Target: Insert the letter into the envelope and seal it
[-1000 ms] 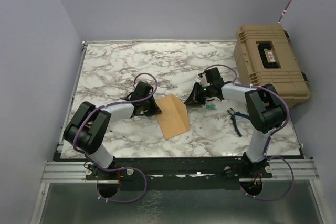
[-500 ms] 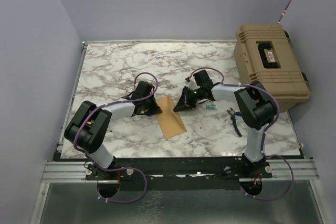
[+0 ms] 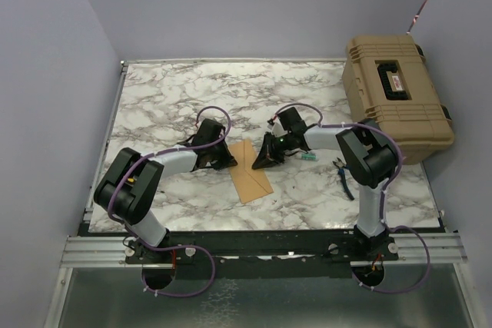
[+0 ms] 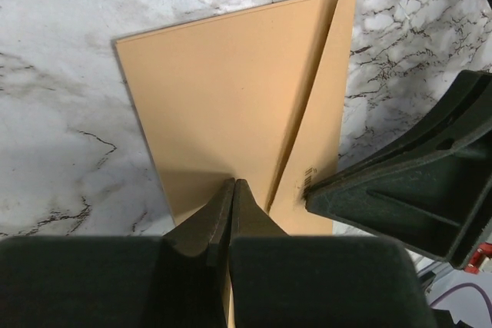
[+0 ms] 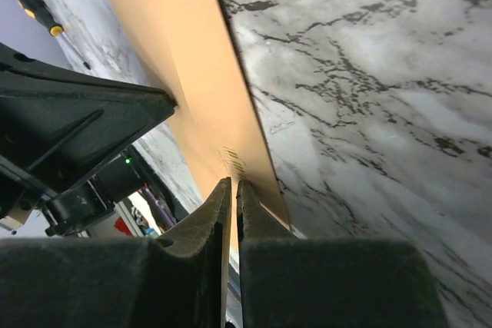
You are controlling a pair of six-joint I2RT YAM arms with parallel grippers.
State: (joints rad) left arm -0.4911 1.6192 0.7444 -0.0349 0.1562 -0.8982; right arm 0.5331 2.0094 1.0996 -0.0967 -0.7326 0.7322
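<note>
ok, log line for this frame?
left tool: shut on envelope edge | right tool: shut on opposite edge | letter: not visible

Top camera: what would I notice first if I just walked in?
The orange-brown envelope lying in the middle of the marble table, with the left gripper and right gripper both down on it from either side. Next, the big tan case at the table's far right edge.
</note>
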